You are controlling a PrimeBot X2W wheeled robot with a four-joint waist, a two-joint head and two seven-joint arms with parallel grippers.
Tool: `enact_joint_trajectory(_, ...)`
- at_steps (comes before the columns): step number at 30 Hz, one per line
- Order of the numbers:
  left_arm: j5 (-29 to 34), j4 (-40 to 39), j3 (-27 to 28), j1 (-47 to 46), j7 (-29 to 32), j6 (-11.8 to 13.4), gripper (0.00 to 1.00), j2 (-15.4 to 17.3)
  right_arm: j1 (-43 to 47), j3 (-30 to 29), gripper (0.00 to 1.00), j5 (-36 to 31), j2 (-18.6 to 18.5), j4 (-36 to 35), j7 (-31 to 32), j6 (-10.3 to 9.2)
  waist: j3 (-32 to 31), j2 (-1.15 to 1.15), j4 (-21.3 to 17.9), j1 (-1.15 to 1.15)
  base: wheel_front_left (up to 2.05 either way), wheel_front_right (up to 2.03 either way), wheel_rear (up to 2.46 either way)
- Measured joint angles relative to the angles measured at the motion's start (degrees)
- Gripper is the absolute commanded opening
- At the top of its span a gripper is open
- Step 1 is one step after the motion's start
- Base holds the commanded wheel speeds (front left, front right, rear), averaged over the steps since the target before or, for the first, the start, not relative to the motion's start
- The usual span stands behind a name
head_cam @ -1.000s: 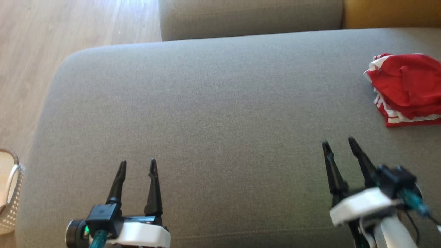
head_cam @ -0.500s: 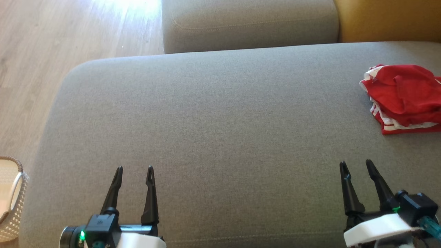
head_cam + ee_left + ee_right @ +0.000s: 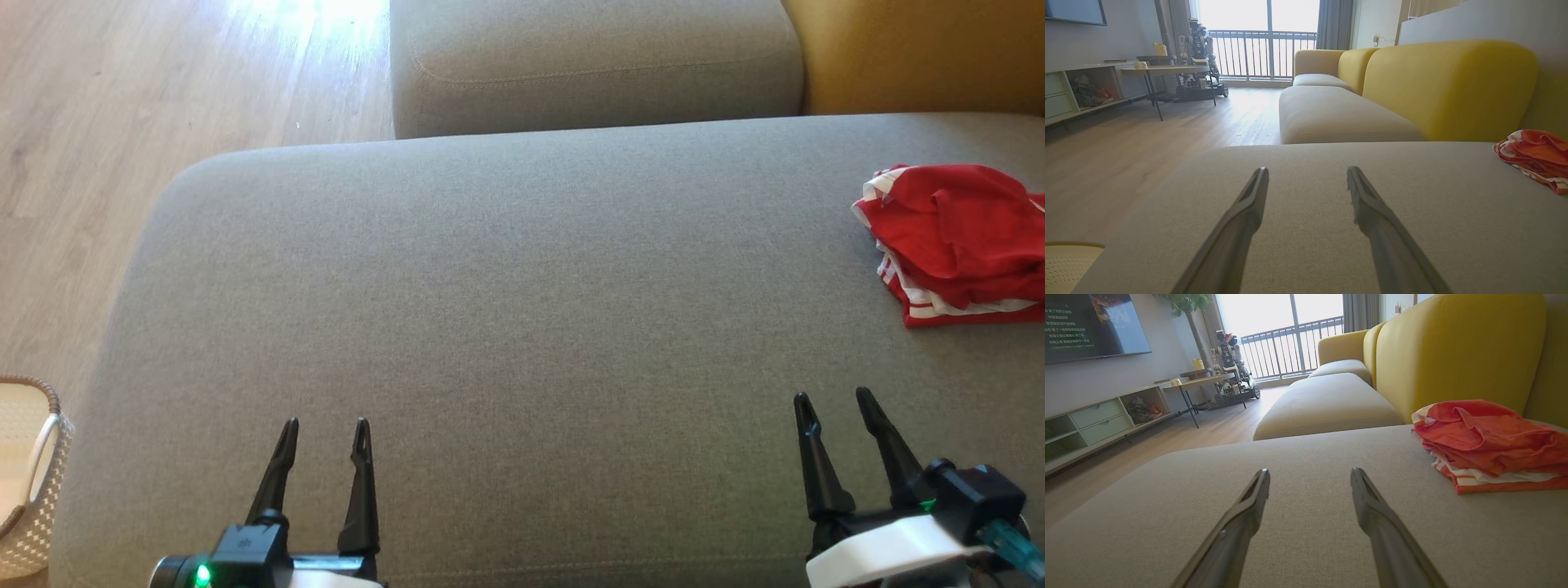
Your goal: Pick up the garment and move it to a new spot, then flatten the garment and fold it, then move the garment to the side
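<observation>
the left end effector [image 3: 326, 426] is being held released and empty, as is the right end effector [image 3: 833, 398]; the garment [image 3: 955, 237] is lying roughly folded on the sofa [image 3: 522, 286], ahead-right of it, apart; the task is being judged nearly finished.

Bright daylight pours in from the balcony window [image 3: 1257, 38], blown out white. Glare patch on wood floor [image 3: 318, 16]. Sofa seat [image 3: 522, 327] evenly lit, shadows faint. Wrist views wide-angle, edges stretched. Head view sharp throughout.
</observation>
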Motion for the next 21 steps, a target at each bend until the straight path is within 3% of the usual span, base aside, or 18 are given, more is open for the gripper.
enact_joint_trajectory(7, -0.6, 5.5, -0.1, 1.8, 0.1, 0.0, 0.00, 0.0, 1.5, 0.6, 0.00, 0.4, 0.2, 5.6, 0.3, 0.00, 0.0, 0.00, -0.1, 0.00, 0.00, 0.00, 0.00)
enact_joint_trajectory(21, -11.1, 6.7, 0.5, 0.8, 1.8, -1.5, 0.00, 0.2, 1.1, 0.6, 0.00, 9.8, 0.2, 5.9, 1.9, 0.00, 0.3, 0.00, -0.5, 0.00, 0.00, 0.00, 0.00)
